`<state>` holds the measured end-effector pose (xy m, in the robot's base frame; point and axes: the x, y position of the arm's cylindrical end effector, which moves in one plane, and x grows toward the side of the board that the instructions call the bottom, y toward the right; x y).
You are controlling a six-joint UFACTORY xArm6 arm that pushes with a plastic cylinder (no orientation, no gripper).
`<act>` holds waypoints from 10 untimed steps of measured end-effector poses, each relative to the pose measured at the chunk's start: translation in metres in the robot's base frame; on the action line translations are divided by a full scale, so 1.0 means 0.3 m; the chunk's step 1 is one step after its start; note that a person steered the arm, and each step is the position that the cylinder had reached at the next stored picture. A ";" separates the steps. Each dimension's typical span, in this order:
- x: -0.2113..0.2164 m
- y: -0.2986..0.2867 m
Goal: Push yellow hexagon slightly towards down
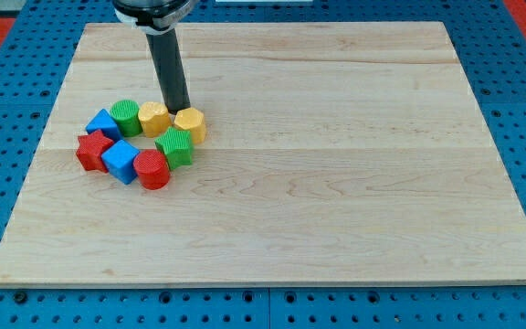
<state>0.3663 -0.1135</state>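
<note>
The yellow hexagon (191, 123) lies on the wooden board (336, 183) at the left of the middle, at the right end of a cluster of blocks. My tip (179, 108) stands just above it toward the view's top, touching or nearly touching its upper left edge. Another yellow block (154, 118), whose shape is unclear, sits right beside the hexagon on its left. A green star-shaped block (175, 146) lies just below the yellow hexagon.
The cluster also holds a green cylinder (125, 117), a blue triangle-like block (103, 123), a red block (91, 151), a blue cube (120, 160) and a red cylinder (152, 170). A blue pegboard (7, 110) surrounds the board.
</note>
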 end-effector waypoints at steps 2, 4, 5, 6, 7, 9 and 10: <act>-0.080 0.063; -0.110 0.061; -0.117 0.058; -0.117 0.058; -0.117 0.055; 0.052 0.064; 0.241 0.190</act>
<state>0.4385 -0.0564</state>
